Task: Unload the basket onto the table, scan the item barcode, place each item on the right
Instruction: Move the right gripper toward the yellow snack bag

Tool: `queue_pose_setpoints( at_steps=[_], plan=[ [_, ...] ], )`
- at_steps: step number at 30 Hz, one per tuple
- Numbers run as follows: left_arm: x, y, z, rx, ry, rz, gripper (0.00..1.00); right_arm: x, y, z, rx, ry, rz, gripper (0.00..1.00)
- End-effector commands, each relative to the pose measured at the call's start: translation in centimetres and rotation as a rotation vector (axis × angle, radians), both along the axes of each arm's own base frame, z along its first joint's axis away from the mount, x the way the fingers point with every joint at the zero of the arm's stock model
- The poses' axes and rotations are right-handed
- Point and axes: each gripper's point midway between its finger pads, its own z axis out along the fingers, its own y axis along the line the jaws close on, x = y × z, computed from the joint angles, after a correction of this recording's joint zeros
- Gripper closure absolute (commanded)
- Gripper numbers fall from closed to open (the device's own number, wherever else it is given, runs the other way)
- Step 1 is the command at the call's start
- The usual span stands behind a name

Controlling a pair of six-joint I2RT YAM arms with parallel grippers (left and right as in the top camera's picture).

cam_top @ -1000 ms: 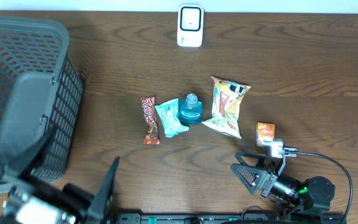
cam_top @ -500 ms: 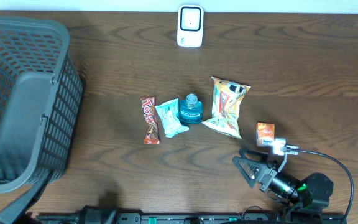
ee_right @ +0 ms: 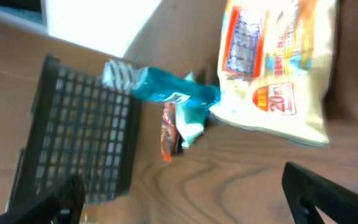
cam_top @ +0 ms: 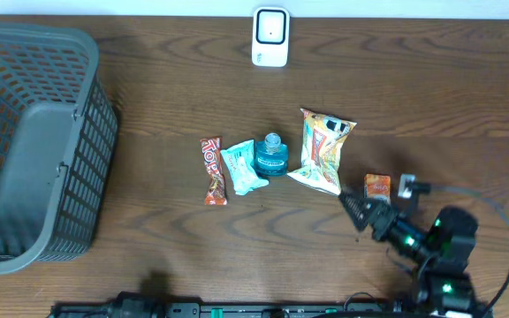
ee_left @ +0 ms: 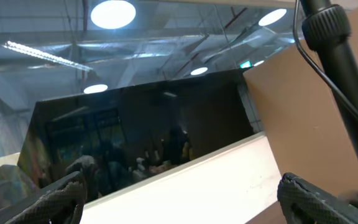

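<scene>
The dark brown wooden desk [cam_top: 148, 79] has broad bare stretches: one between the white box-shaped scanner [cam_top: 270, 37] at the far edge and the row of goods at centre, another between that row and the dark grey plastic mesh basket [cam_top: 95, 132] along the left edge. The row runs left to right: red-brown candy bar [cam_top: 213, 170], pale teal wrapper [cam_top: 242, 168], teal plastic bottle [cam_top: 272, 156], yellow crinkled snack bag [cam_top: 323, 150], small orange packet [cam_top: 377, 187]. The right tool [cam_top: 353, 205], jaws spread wide and holding nothing, points nearly level across the desk toward the basket side, well above the bag and the packet. The left tool [ee_left: 179, 190], likewise spread wide and empty, aims up at ceiling lights [ee_left: 112, 14].
</scene>
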Motion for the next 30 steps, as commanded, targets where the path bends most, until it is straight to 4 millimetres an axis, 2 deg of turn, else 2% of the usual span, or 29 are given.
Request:
queue_pose_setpoints(
  at_steps=[1,5,9,12,15,17,21,26,30],
  plan=[
    [0.0,-0.2,-0.7,0.0,0.013,-0.022,0.02,2.8,-2.1,2.7,-0.23,-0.054,-0.059,0.04],
    [0.0,-0.1,-0.5,0.016,-0.015,-0.002,0.02,5.0,-4.0,4.0,-0.455,0.062,-0.131,0.04],
    [-0.1,-0.1,-0.5,0.054,-0.052,0.028,0.02,7.5,-2.8,5.4,-0.625,0.121,-0.131,0.05],
    [0.0,-0.1,-0.4,0.078,-0.073,0.05,0.02,9.6,-1.9,5.0,-0.748,0.194,-0.181,0.05],
    [-0.1,-0.1,-0.4,0.082,-0.082,0.054,0.02,11.8,0.3,3.1,-0.797,0.26,-0.178,0.06],
    [-0.2,-0.1,-0.3,0.081,-0.085,0.054,0.02,13.2,1.7,1.1,-0.789,0.313,-0.174,0.06],
    [-0.3,0.0,-0.1,0.079,-0.097,0.054,0.02,15.5,3.2,-3.4,-0.765,0.441,-0.21,0.21],
    [-0.3,0.0,-0.1,0.08,-0.096,0.054,0.02,16.0,4.3,-7.0,-0.762,0.522,-0.219,0.21],
    [-0.3,0.0,-0.1,0.08,-0.094,0.054,0.02,15.4,5.8,-9.8,-0.795,0.56,-0.181,0.2]
  ],
)
